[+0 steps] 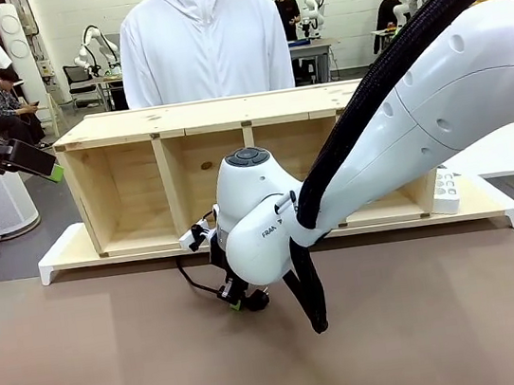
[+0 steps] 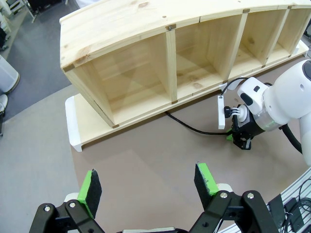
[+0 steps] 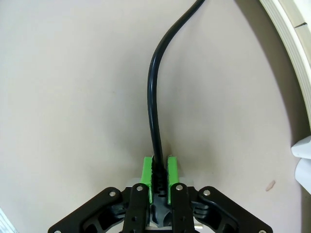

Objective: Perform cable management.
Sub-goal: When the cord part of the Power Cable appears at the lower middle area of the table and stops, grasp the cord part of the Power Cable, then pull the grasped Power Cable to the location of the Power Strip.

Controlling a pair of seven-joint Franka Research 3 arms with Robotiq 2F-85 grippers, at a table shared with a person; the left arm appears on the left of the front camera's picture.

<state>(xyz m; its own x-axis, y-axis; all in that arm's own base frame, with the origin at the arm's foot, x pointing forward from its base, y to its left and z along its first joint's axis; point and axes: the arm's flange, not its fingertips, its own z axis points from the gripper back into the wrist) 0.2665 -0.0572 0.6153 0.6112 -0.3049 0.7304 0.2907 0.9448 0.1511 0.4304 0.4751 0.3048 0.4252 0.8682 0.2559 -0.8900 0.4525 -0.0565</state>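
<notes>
**Mia:** The brown bench [image 1: 109,366] is wide and flat, with lots of bare room at the bottom of the front view. At the back of it, in the middle of the frame, the wooden shelf [image 1: 198,116] sits on its white board [image 1: 60,258].

**Tom:** Where is the cable [image 3: 154,97]?

**Mia:** In the left wrist view it starts at the front edge of the white board, near the middle. Then it runs across the bench to the right. Its end is in the right pincer [image 3: 158,167], low in the middle of the front view, just in front of the shelf.

**Tom:** Is the pincer holding it?

**Mia:** Yes. In the right wrist view the two green pads press on the thick end of the cable, one on each side. The cable goes up from them and bends to the upper right.

**Tom:** And the left pincer [image 2: 146,182]?

**Mia:** Its fingers are wide apart with nothing between them. It hangs high at the upper left of the front view.

**Tom:** How can the right one do its job well?

**Mia:** I think it should hold tight and go slow. Then the cable won't slip or get tugged hard at the board.

**Tom:** What could it bump?

**Mia:** The shelf's front edge and the white board are close behind it. A person [image 1: 203,47] stands at the far side. The open room is at the bottom and left of the frame, so I'd go that way.
</notes>
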